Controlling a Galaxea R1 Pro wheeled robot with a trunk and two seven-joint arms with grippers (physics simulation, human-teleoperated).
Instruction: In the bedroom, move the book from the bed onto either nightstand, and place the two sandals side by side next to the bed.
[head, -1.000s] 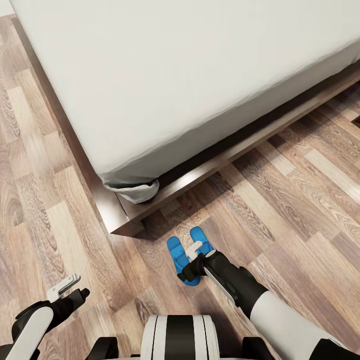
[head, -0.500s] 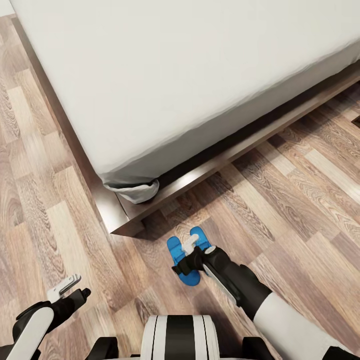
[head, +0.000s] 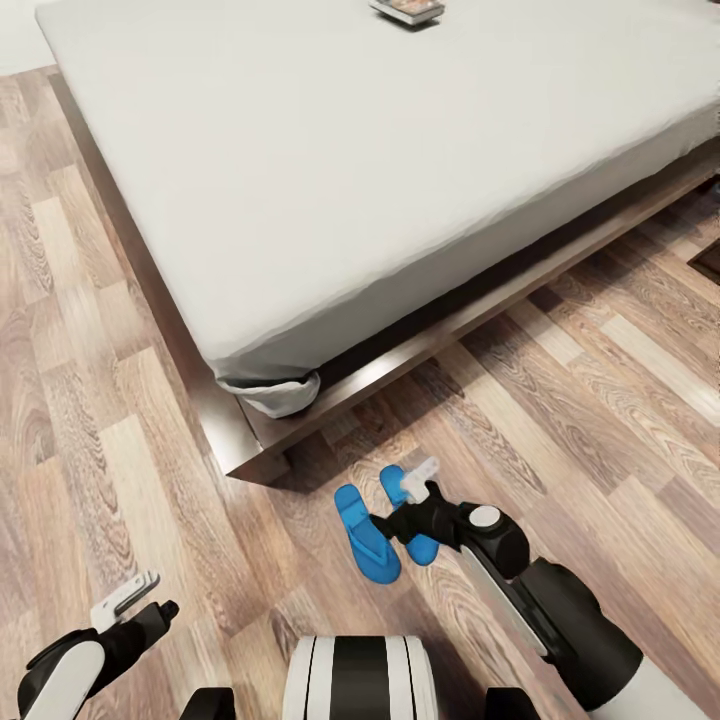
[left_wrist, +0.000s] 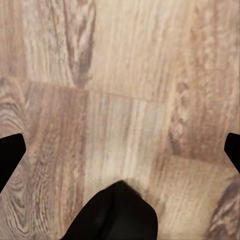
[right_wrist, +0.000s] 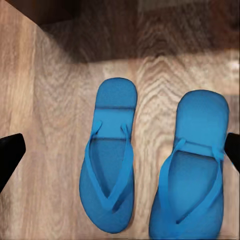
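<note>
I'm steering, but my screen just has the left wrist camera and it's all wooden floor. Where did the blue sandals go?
Observer: The two flat bright blue sandals lie side by side on the brown wood-plank floor, just off the corner of the large low bed's dark brown wooden frame.
Operator: Is a hand grabbing one?
Observer: No. The right gripper hovers over them, open, with nothing between its fingers.
Operator: And the book?
Observer: The small thin light-covered book lies on the bed's plain light grey mattress, towards the side far from the robot.
</note>
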